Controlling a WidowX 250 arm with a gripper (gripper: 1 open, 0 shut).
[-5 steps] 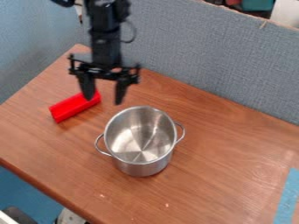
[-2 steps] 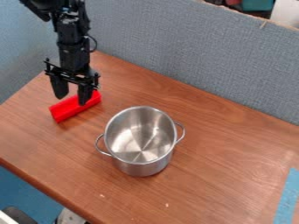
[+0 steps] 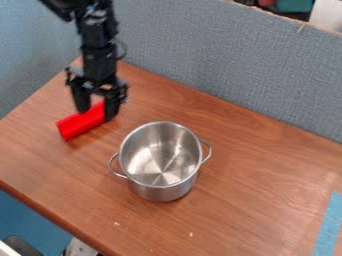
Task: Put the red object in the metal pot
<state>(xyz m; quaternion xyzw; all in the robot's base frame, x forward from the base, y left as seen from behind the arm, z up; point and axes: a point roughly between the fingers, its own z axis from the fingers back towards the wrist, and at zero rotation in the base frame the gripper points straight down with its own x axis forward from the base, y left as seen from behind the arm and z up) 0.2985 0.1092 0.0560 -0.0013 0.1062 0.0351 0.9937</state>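
The red object (image 3: 82, 123) is a bright bar lying flat on the wooden table (image 3: 254, 170), left of the metal pot (image 3: 162, 159). The pot stands upright and shows nothing inside. My gripper (image 3: 98, 103) points down just above the bar's right end, with its dark fingers (image 3: 80, 98) spread open. Nothing sits between them. I cannot tell whether the fingertips touch the bar.
A grey-blue padded wall runs behind the table. The table's left corner lies close to the bar, and its front edge runs diagonally below the pot. Bare wood stretches to the right of the pot.
The arm swung left from near the pot to over the bar, then shifted slightly right and lower. The gripper also rolled about its axis. Bar and pot stayed put.
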